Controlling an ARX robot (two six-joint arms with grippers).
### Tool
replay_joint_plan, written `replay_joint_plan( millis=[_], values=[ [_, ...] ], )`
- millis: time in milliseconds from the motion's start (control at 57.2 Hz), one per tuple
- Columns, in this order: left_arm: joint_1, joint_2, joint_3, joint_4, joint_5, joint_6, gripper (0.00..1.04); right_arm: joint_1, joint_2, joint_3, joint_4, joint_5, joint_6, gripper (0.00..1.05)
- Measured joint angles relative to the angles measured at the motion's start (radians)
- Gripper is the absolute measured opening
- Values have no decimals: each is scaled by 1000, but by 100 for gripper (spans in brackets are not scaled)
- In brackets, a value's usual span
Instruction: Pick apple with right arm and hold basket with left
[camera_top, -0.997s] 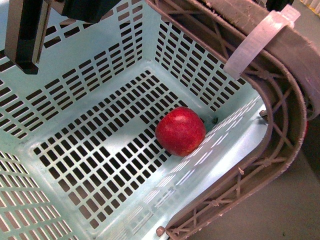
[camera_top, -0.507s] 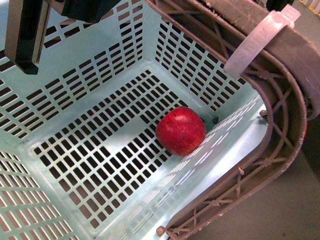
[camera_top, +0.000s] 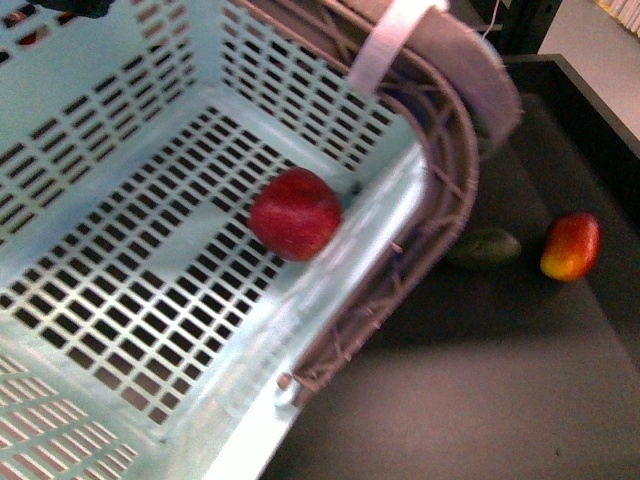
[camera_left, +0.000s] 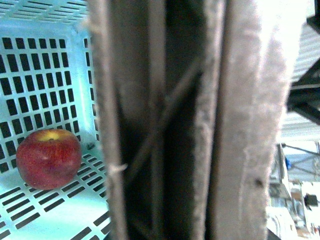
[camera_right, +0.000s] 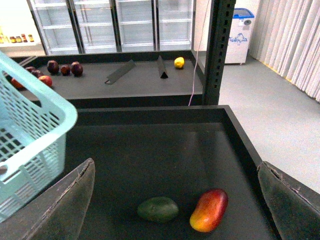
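The deep red apple (camera_top: 295, 213) lies on the slotted floor of the pale mint-green basket (camera_top: 120, 150), against its right wall. The left wrist view shows the apple (camera_left: 49, 158) too, with a yellowish patch on top, beside the basket's brown lattice handle (camera_left: 165, 120). My left gripper is shut on that handle; the handle fills much of the view. My right gripper (camera_right: 177, 205) hangs open over the dark tray, outside the basket (camera_right: 30, 130), with nothing between its fingers (camera_right: 65, 205). It does not show in the front view.
On the dark tray (camera_top: 480, 380) right of the basket lie a dull green oval fruit (camera_top: 485, 247) and an elongated red-and-yellow fruit (camera_top: 571, 245). Both sit below my right gripper: green fruit (camera_right: 158, 209), red-and-yellow fruit (camera_right: 209, 210). The tray has a raised rim (camera_right: 242, 135). A farther shelf (camera_right: 115, 82) holds more fruit.
The basket with the apple has shifted left and up in the front view, uncovering the tray and two fruits at right. The dark arm part at upper left has left the view.
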Motion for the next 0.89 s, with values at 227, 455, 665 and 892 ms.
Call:
replay_joint_plan(
  millis=[227, 455, 665, 892],
  values=[
    [81, -13, -14, 4, 35, -71, 14, 0, 0, 0, 0, 0, 0, 96],
    [230, -49, -38, 21, 118, -169, 14, 0, 0, 0, 0, 0, 0, 96],
    [443, -56, -42, 35, 184, -192, 14, 0, 0, 0, 0, 0, 0, 96],
    [580, 15, -74, 81, 224, -249, 14, 0, 0, 0, 0, 0, 0, 96]
  ],
)
